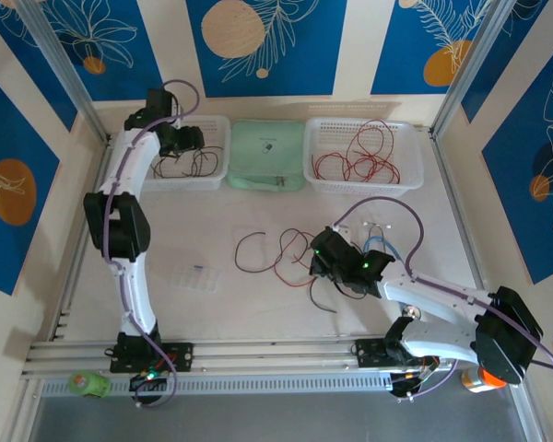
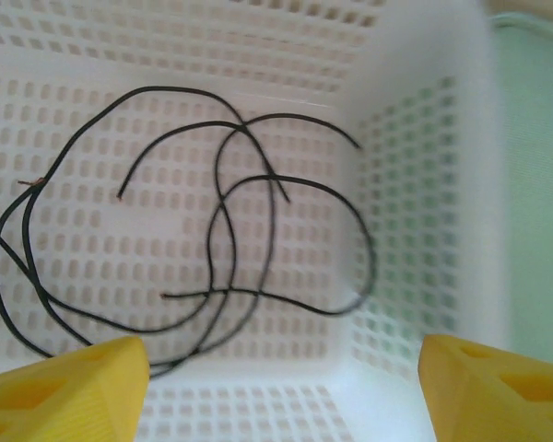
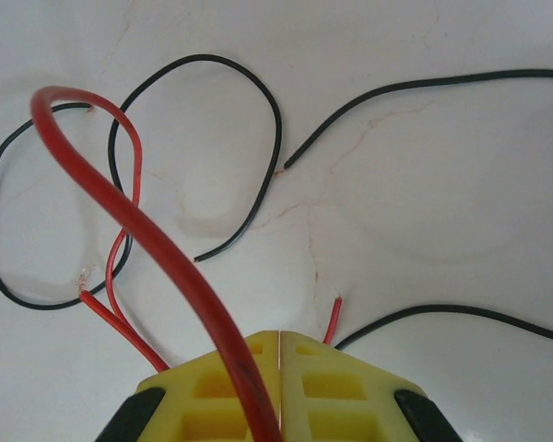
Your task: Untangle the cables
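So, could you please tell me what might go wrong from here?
1. The right pincer is shut on a red wire that seems entwined with black strands on the table; lifting could drag them along.
2. The left pincer hangs open over the left basket; the black wires lying near its fingers might snag.

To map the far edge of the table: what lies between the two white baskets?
A pale green container sits between the left basket and the right basket, close to both. The top view shows it.
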